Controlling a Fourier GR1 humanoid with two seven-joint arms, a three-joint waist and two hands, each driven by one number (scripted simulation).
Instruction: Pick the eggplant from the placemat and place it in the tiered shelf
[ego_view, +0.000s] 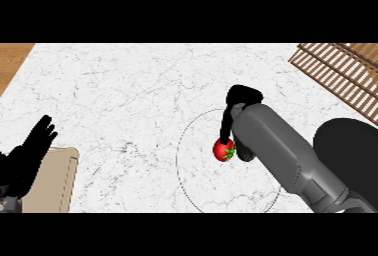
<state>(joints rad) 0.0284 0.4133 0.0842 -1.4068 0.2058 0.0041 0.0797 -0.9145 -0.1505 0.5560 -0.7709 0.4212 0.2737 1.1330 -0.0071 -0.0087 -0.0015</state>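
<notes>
Tomato (224, 150), red with a green calyx, is one of two pieces of produce in view. It sits inside the outline of the round placemat (198, 186), at about the mat's middle.

The white marble counter (125, 90) fills most of the view. The right forearm (284, 150) crosses it from the lower right, lying over the mat's right half and hiding part of the hand. The placemat shows only as a thin circular line, with the same marble pattern inside it.

The tiered shelf (339, 70), made of brown wooden slats, stands at the upper right corner, well apart from the mat. A beige board (53, 182) with a rounded corner lies at the lower left edge.

The left hand (33, 150) rests over that board's left side, fingers straight and pointing up.

The right hand (242, 97) reaches over the mat. One long black finger (224, 127) runs down to the tomato's upper left, and the dark eggplant lies at its right side. Whether it is lifted off the mat cannot be told.
</notes>
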